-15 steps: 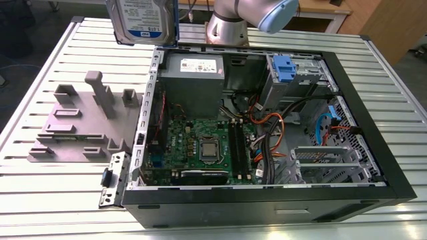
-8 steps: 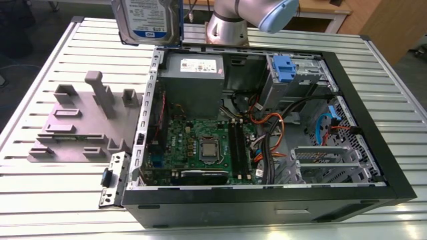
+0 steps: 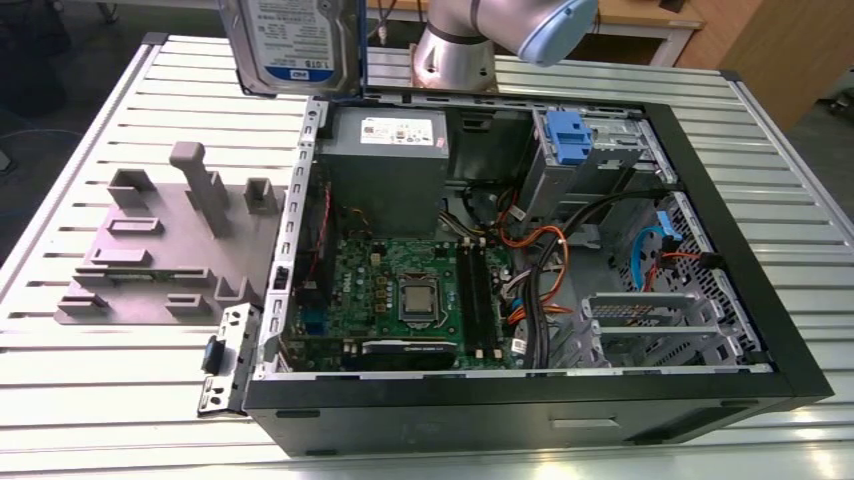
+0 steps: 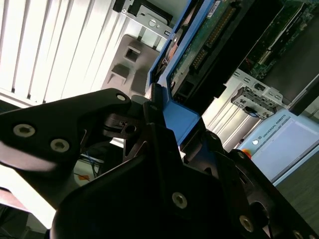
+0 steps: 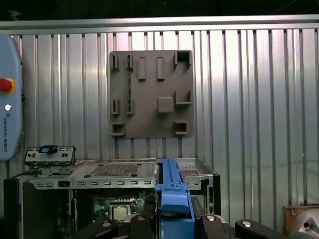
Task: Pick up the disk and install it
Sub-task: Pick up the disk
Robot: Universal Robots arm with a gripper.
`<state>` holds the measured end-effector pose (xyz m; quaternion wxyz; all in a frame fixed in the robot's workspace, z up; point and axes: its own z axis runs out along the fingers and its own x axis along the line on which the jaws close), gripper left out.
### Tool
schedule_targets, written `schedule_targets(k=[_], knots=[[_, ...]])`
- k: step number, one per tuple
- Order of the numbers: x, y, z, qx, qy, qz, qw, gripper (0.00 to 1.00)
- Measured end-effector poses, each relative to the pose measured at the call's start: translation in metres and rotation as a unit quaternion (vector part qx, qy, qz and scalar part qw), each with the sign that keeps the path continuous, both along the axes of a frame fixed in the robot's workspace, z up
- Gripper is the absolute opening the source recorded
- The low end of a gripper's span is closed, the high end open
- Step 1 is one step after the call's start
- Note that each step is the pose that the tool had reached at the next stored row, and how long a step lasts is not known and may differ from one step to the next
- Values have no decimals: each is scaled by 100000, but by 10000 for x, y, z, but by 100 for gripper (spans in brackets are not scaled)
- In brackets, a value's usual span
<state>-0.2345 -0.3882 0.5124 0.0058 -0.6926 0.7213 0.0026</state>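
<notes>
**Disk clamped in my gripper, high over the worktop**

My gripper (image 5: 173,221) is closed on the disk (image 3: 300,45). In both wrist views my fingers (image 5: 141,225) press its blue carrier (image 4: 182,119) from either side. In the exterior view the disk hangs upright with its label toward the camera. It is well above the worktop (image 3: 80,400), near the edge where my arm's base (image 3: 454,60) stands, and it shows over a corner of the open computer case (image 3: 534,405). It is well apart from the grey fixture plate (image 3: 147,250) that lies beside the case.

Inside the case, a drive cage (image 3: 621,140) holding a small blue bracket (image 3: 567,135) sits at the end nearest my base. Orange cables (image 3: 547,255) loop close to it.

As I judge it, this carry calls for a firm hold on the carrier that does not slip, never on the bare drive. The disk should be squared to the cage, with enough height to clear the case wall and those cables.
</notes>
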Motion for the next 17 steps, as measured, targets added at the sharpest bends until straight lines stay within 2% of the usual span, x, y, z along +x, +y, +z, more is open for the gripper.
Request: schedule_targets(k=[7,9,14,17], knots=[[1,-149,-3,4,-5,-4,100000,36],[21,-165,-5,11,-14,-2,100000,36],[116,-173,-8,2,-5,-4,100000,36],[127,-199,-9,-83,-4,-3,100000,36]])
